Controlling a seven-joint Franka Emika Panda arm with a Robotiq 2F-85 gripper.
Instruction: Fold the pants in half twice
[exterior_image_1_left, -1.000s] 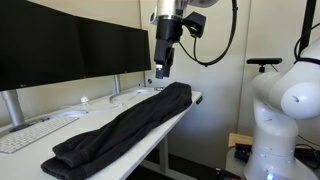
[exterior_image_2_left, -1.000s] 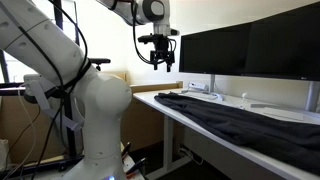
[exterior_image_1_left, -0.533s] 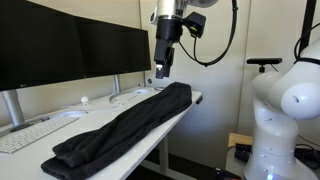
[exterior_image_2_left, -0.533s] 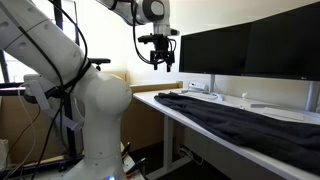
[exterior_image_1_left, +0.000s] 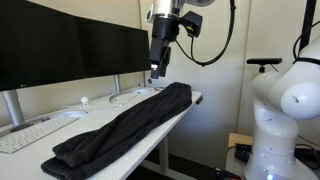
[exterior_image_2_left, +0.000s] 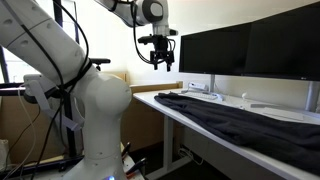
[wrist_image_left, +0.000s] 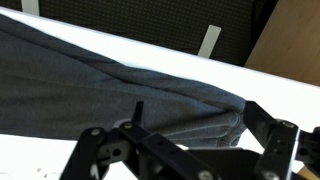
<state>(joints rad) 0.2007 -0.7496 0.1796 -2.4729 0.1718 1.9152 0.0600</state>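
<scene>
Dark grey pants (exterior_image_1_left: 130, 120) lie stretched lengthwise along the white desk (exterior_image_1_left: 190, 98), and also show in the other exterior view (exterior_image_2_left: 235, 118). My gripper (exterior_image_1_left: 158, 72) hangs in the air above the end of the pants nearest the desk's end, clear of the cloth; it also shows from the other side (exterior_image_2_left: 160, 64). In the wrist view the pants (wrist_image_left: 100, 90) fill the frame below the gripper (wrist_image_left: 185, 140), with one rolled end of the cloth lying between the fingers. The fingers are spread wide and hold nothing.
Two black monitors (exterior_image_1_left: 70, 45) stand along the back of the desk, with a white keyboard (exterior_image_1_left: 25, 135) and a mouse (exterior_image_1_left: 84, 100) in front. A white robot base (exterior_image_1_left: 290, 110) stands beside the desk. Cardboard boxes (exterior_image_2_left: 140, 88) sit behind.
My gripper has shifted very slightly sideways above the end of the pants. The pants have not moved.
</scene>
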